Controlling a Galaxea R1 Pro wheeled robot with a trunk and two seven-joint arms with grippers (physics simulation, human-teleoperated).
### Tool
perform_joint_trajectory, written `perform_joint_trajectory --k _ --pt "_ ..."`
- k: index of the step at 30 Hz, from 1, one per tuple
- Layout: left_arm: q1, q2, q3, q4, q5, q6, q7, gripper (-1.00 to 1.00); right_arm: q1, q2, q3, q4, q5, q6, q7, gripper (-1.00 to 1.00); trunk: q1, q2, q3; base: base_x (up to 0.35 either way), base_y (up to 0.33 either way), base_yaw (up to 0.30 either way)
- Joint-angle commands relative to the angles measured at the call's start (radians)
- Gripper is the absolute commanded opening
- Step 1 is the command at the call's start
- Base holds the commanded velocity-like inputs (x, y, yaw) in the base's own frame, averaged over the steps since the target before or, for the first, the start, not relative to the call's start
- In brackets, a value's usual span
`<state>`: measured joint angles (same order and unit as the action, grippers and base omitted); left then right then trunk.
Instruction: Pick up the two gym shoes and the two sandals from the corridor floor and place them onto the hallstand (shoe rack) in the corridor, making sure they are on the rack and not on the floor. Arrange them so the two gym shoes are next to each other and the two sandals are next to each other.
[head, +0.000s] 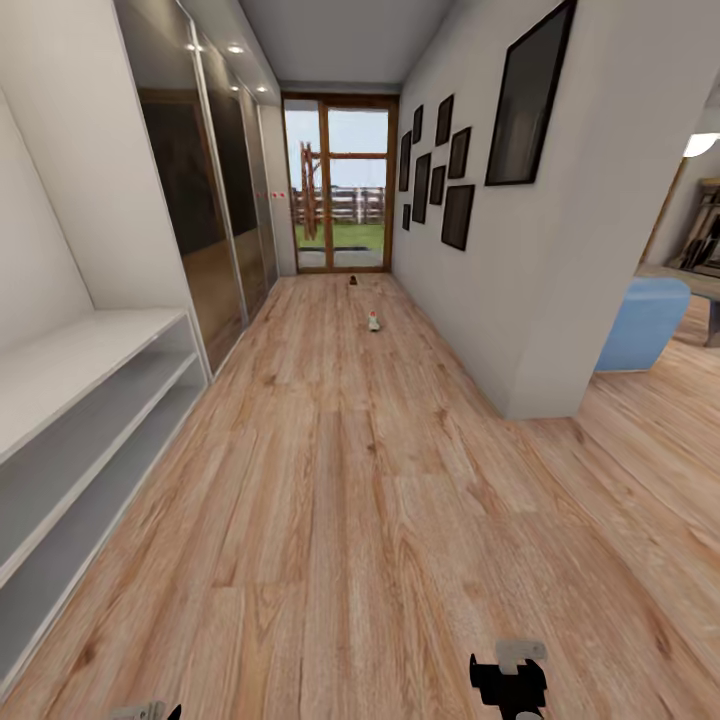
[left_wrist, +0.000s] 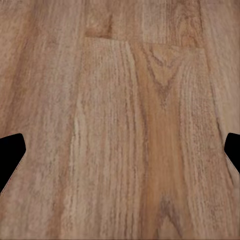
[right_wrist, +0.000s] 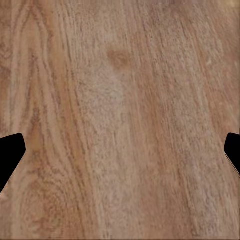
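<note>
Far down the corridor floor (head: 340, 480) lies one white gym shoe (head: 374, 321), small at this distance. Beyond it, near the glass door, sits a small dark brown sandal (head: 354, 280). The hallstand (head: 70, 400), pale with a wide bench top over two open shelves, runs along the left wall close to me. My right gripper (head: 508, 685) and left gripper (head: 150, 712) hang low at the picture's bottom edge, far from the shoes. In the wrist views the left gripper (left_wrist: 120, 155) and right gripper (right_wrist: 120, 155) are open over bare planks, their dark fingertips wide apart.
Mirrored wardrobe doors (head: 215, 200) line the left wall past the hallstand. A white wall with black frames (head: 440, 170) ends at a corner (head: 525, 410) on the right. Behind that corner stands a blue seat (head: 645, 322). A glass door (head: 340, 190) closes the corridor's far end.
</note>
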<state>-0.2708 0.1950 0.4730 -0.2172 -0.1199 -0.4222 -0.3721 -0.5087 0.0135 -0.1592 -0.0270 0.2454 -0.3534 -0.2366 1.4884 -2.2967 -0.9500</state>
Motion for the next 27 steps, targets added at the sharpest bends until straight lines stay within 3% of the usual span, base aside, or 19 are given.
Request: perform_joint_trajectory --k 1,27 --pt "-0.001 0.000 0.009 0.001 -0.010 -0.004 -0.004 1.00 -0.001 0.000 -0.008 0.001 0.011 -0.002 -0.004 1.00 0.000 0.000 -0.001 0.340 0.000 0.000" --pt "-0.001 0.000 0.009 0.001 -0.010 -0.004 -0.004 1.00 -0.001 -0.001 -0.008 -0.001 0.008 -0.006 -0.004 1.00 0.000 0.000 -0.001 0.340 0.000 0.000"
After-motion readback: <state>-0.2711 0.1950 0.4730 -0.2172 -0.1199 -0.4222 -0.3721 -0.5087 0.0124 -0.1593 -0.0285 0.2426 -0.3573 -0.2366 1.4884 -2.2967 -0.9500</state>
